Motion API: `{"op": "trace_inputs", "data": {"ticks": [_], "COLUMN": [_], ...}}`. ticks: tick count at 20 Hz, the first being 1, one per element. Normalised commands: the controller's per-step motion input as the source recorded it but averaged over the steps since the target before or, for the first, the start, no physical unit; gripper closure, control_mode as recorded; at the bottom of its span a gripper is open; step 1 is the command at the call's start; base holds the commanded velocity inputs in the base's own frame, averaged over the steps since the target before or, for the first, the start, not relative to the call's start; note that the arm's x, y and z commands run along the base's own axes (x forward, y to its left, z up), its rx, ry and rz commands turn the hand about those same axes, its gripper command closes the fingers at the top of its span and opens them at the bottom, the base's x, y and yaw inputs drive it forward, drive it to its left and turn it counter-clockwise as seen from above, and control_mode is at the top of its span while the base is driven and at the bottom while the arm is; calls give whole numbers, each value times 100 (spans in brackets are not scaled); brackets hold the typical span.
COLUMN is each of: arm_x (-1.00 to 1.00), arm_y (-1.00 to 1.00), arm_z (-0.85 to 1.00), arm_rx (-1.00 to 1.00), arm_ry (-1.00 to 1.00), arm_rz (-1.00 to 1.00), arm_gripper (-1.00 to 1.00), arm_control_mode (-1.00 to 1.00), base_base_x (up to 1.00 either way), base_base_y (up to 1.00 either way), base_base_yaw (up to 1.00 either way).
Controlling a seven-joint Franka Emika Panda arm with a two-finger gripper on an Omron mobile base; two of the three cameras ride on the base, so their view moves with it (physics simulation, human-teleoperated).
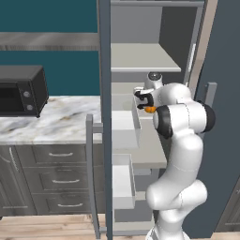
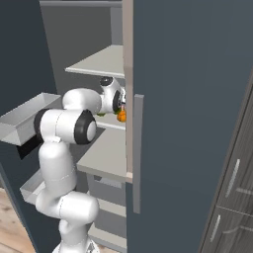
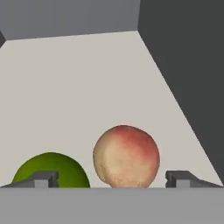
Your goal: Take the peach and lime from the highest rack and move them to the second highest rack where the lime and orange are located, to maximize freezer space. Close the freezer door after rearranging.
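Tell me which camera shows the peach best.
The hand view: the peach sits whole and close on the pale shelf, between the tips of the open claw, beside a lime. The left and right base views give just an orange-coloured speck by the hand, too small to identify.

One peach [image 3: 126, 156], one lime [image 3: 51, 170], one orange [image 2: 121, 116].

The peach [image 3: 126, 156], pink-blushed and cream, sits on the pale rack [image 3: 87, 87]. A green lime [image 3: 50, 169] lies just beside it at nine o'clock.
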Motion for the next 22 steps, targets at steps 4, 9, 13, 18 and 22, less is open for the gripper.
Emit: {"op": "trace_inputs", "data": {"ticks": [4,9,13,18,22], "arm_x": [-58,-94,-98,-100,-100], "arm_y": [0,0,4,1,0], "arm_z": [24,53,83,64,84], "arm_rx": [1,0,0,1,3], "arm_ry": [-10,-16,-19,-1,6], "arm_rz": [0,0,0,0,2], "arm_gripper": [-100,-100,-100,-100,-100], "arm_control_mode": [-100,-100,-100,-100,-100], "base_base_x": [0,0,0,0,0], "base_base_y": [0,0,0,0,0], "base_base_yaw": [0,0,0,0,0]}}
